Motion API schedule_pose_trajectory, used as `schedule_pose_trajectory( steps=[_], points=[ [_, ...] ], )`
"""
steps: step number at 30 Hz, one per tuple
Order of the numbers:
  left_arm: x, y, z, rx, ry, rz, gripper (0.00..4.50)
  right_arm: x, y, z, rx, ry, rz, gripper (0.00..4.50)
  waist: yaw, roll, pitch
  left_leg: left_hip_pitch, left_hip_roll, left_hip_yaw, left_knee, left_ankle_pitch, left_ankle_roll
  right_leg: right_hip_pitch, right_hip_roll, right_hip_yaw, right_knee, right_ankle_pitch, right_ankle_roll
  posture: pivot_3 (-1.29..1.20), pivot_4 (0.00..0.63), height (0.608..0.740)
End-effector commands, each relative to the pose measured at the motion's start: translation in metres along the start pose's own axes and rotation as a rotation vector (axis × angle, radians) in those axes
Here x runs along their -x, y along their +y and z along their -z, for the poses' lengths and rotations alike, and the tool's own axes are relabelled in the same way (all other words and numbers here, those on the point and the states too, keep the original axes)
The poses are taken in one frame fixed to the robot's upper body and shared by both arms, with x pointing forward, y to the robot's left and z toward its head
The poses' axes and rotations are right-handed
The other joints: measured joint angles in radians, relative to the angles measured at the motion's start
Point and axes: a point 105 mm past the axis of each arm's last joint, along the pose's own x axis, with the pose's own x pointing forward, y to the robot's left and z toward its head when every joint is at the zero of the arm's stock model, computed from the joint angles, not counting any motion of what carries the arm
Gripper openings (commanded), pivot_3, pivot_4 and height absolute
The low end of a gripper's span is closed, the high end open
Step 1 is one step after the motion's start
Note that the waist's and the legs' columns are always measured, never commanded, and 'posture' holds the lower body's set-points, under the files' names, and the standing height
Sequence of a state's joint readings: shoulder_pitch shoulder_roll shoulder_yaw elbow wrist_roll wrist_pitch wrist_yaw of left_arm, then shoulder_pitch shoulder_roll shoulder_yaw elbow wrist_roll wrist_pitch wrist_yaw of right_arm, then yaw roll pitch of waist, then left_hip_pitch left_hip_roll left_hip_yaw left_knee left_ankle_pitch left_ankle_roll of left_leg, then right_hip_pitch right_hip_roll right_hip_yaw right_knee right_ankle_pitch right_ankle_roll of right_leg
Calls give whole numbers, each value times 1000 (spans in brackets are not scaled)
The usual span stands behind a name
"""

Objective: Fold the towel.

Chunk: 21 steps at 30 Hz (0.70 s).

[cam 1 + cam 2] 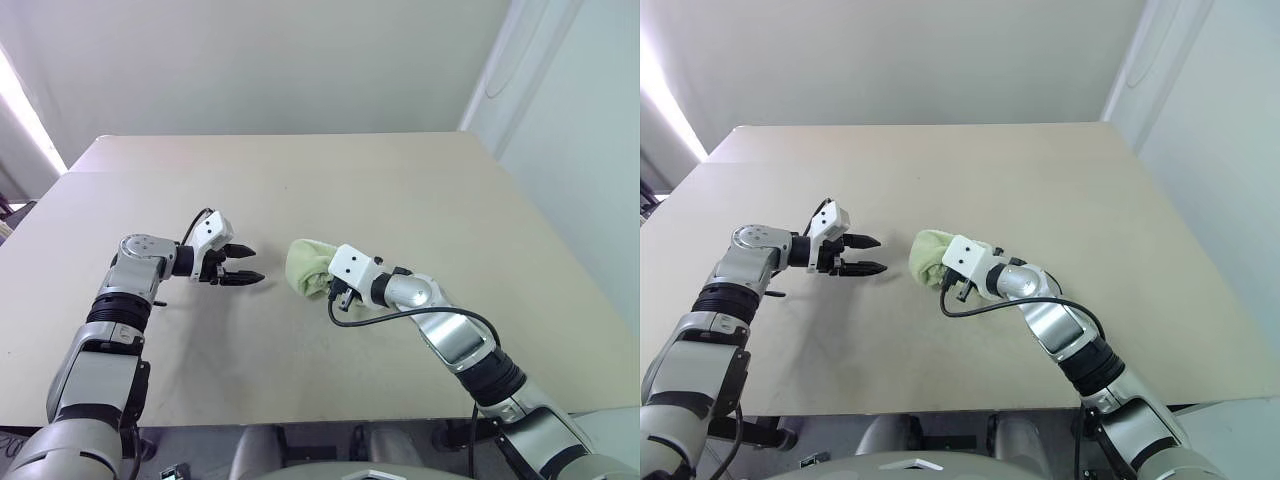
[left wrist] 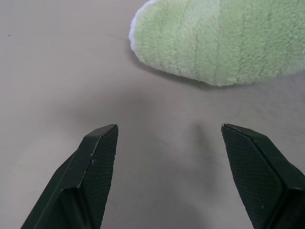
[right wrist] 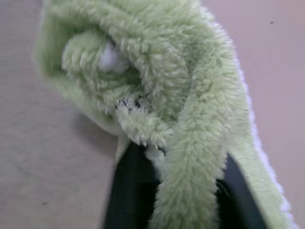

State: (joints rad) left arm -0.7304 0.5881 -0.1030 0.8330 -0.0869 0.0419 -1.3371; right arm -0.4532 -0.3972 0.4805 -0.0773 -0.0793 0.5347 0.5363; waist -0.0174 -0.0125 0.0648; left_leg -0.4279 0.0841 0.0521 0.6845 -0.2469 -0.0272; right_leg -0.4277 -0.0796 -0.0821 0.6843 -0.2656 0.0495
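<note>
Gripping one bunched towel (image 1: 303,265), right gripper (image 1: 338,290) clenched, left gripper (image 1: 243,264) spread wide.

The towel (image 1: 305,266), a fluffy light-green terry cloth, lay bunched into a loose roll near the table's middle, a paler stitched hem showing along one edge.

Left end effector (image 1: 252,264) gapes wide; right end effector (image 1: 333,289) clamped.
</note>
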Motion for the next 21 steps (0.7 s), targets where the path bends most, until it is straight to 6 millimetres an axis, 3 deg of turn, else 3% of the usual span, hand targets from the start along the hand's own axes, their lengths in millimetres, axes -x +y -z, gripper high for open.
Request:
schedule_pose_trajectory(
  steps=[1, 7, 11, 15, 17, 21],
  points=[
    [4, 8, -15, -58, -9, -30, 3660, 12, -19, -23, 38, -67, 68, 23, 1, 0, 0, 0, 0, 0, 0, 0, 0, 0, 0, 0, 0, 0, 0, 0, 0, 683],
    [2, 9, -15, -61, -4, -28, 3660, 47, -52, -42, 18, -121, 146, 23, 3, 0, 0, -1, 0, 0, 0, 0, 0, 0, 0, 0, 0, -1, -1, 0, 0, 683],
    [-3, 9, -17, -70, -4, -15, 3660, 90, -92, -33, 88, -41, 287, 23, 6, 0, 0, -2, -1, 0, 0, 0, 0, -1, -1, 0, -1, -1, -2, 0, 0, 683],
    [-9, 8, -19, -73, -8, -4, 3660, 134, -125, 3, 162, 153, 423, 23, 9, 0, 0, -2, -1, 0, 0, 0, 0, -1, -1, 0, -1, -3, 1, 0, 0, 683],
    [-12, 8, -20, -76, -12, -1, 3660, 150, -131, 22, 137, 220, 460, 23, 7, 0, 0, -2, -1, 0, -1, 0, 0, -1, -1, 0, -1, -4, 1, 0, 0, 683],
    [-18, 7, -23, -81, -21, 8, 3660, 145, -120, 75, 13, 329, 471, 23, -3, 0, 0, -1, 0, 0, -1, 0, 0, -1, -1, 0, -1, -4, 2, 0, 0, 683]
  ],
)
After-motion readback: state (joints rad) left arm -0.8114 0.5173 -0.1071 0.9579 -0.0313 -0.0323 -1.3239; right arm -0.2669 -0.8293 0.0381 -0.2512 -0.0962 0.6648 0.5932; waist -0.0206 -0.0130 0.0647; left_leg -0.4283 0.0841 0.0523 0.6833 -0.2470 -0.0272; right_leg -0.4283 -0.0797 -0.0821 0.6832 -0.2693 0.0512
